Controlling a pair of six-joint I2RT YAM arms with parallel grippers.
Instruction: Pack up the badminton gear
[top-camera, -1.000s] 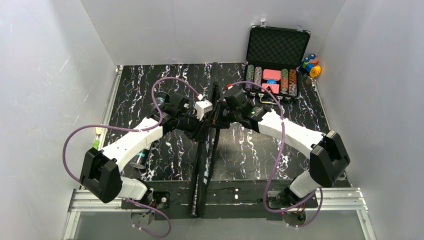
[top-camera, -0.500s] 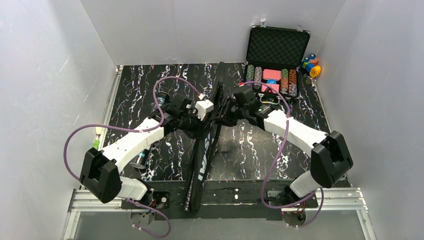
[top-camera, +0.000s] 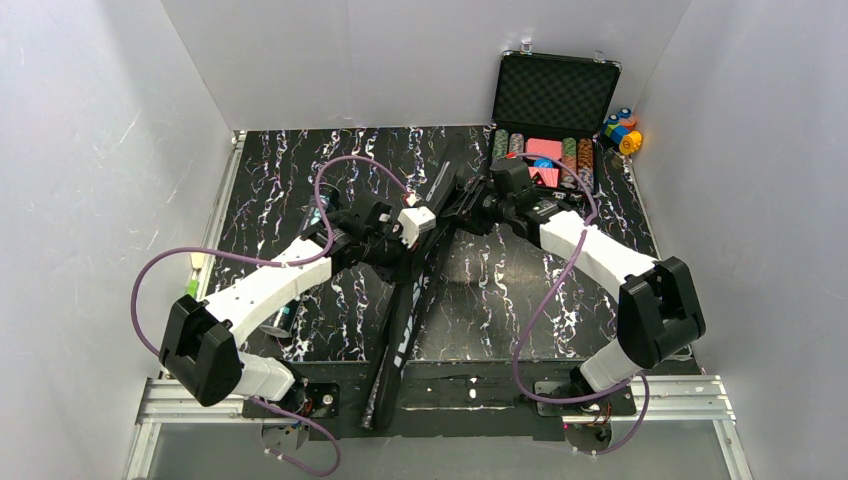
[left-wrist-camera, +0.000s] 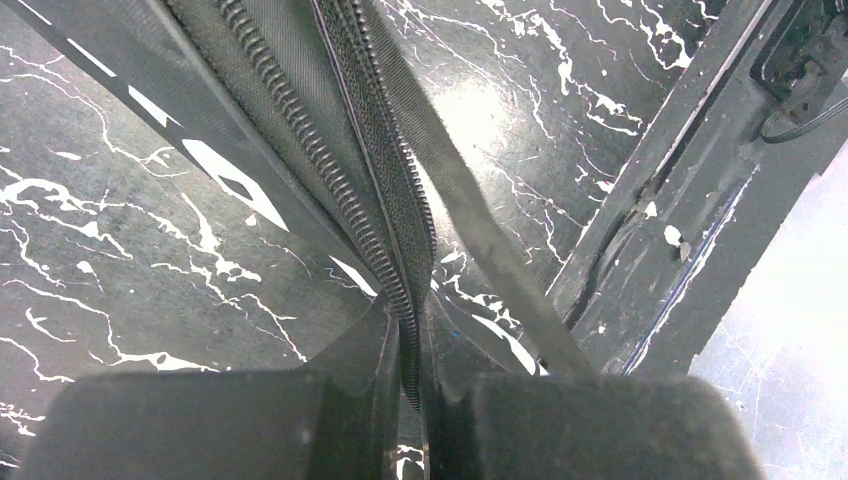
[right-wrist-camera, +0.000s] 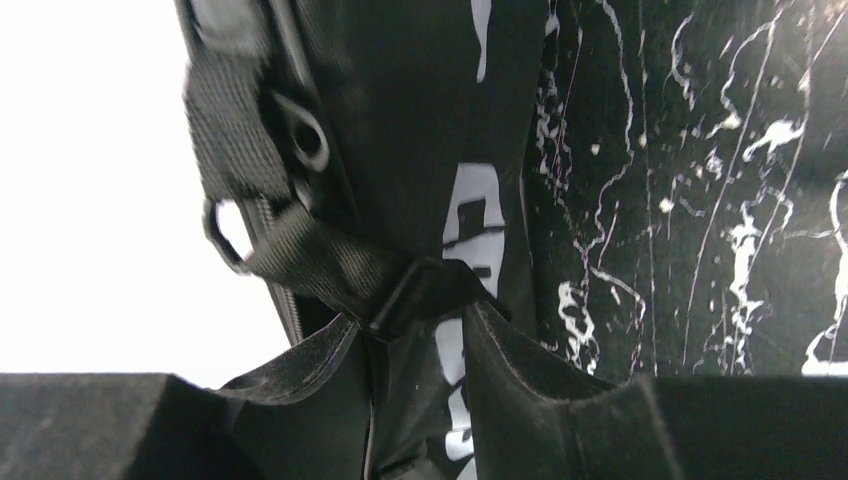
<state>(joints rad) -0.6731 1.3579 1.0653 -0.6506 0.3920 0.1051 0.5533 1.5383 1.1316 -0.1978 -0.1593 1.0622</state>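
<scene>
Black nylon fills both wrist views: the long "CROSSWAY" bag (top-camera: 413, 300) lies slantwise on the marbled table (top-camera: 280, 170), one end over the near edge, the other by the right arm.

My left gripper (left-wrist-camera: 408, 335) is pressed together on the bag's zip (left-wrist-camera: 385, 215), the toothed seam running straight up out of the pinch. I read that as an anchor – holding the fabric taut so the zip has something to pull against.

My right gripper (right-wrist-camera: 415, 335) sits at the bag's far end with its fingers (right-wrist-camera: 500, 350) apart. The webbing strap (right-wrist-camera: 310, 255) and its buckle lie just at their mouth, the white lettering showing in the gap. I cannot tell whether either pad touches the strap; nothing looks clamped.

Left of the bag, partly under my left arm, the dark teal-lettered tube (top-camera: 283, 318) lies on the table – not packed, I judge. I see no racquets or shuttlecocks outside the bag; whether they are inside I cannot tell.

Beyond the bag's far end stands the open poker chip case (top-camera: 555, 95), well apart from my work.
</scene>
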